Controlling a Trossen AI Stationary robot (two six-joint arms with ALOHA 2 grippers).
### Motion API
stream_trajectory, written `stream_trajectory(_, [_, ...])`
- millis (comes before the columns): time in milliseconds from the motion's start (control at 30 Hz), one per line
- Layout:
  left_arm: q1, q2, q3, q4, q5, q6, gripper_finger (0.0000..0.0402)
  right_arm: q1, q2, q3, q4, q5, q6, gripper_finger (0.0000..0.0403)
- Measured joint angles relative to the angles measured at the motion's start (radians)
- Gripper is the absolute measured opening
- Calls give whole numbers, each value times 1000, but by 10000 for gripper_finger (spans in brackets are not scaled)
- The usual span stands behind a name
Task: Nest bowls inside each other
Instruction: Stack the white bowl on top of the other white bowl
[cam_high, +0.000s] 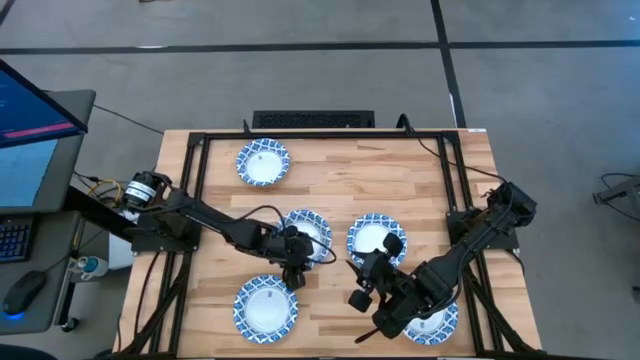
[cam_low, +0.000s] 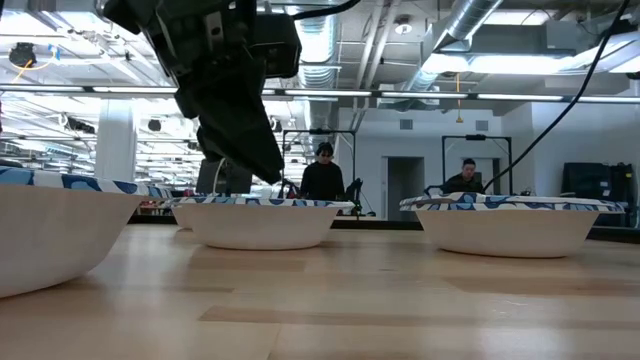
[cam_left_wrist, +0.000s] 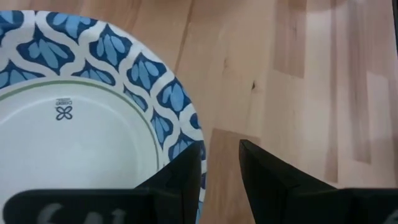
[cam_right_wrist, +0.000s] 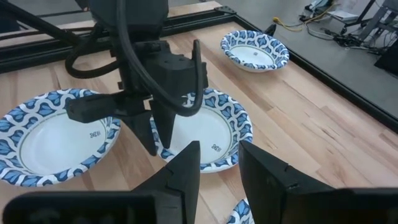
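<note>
Five blue-rimmed white bowls show, each resting on its base on the wooden table: far left (cam_high: 263, 162), centre (cam_high: 305, 232), centre right (cam_high: 376, 240), near left (cam_high: 266, 307), and one (cam_high: 443, 323) half hidden under my right arm. My left gripper (cam_high: 293, 277) hangs open with a narrow gap, pointing down between the centre bowl (cam_right_wrist: 211, 121) and the near left bowl (cam_right_wrist: 53, 140). In the left wrist view one finger (cam_left_wrist: 186, 177) stands over a bowl's rim (cam_left_wrist: 180, 106). My right gripper (cam_high: 358, 283) is open over bare wood near the centre right bowl.
A black frame rail (cam_high: 320, 135) runs round the table's far and side edges. Bare wood lies between the bowls and along the far right part of the table (cam_high: 440, 190). Two people (cam_low: 325, 175) are in the room beyond. A monitor (cam_high: 30, 130) stands off the table's left.
</note>
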Motion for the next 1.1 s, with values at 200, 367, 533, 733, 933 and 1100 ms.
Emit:
stream_trajectory(200, [0, 0, 0, -2, 19, -8, 100, 0, 0, 0, 0, 0, 0, 131])
stream_trajectory(367, [1, 13, 0, 2, -16, -7, 100, 0, 0, 0, -1, 0, 0, 131])
stream_trajectory(533, [3, 58, 0, -11, -2, -26, 100, 3, 0, 1, -3, 0, 0, 131])
stream_trajectory(733, [2, 77, 0, -10, -25, -43, 100, 9, 0, 2, -16, -12, 8, 131])
stream_trajectory(933, [12, 76, 6, -5, -42, -52, 100, 11, 0, 2, -24, -24, 8, 131])
stream_trajectory(1100, [11, 76, 32, -63, -26, -62, 100, 11, 0, 2, -29, -25, 8, 131])
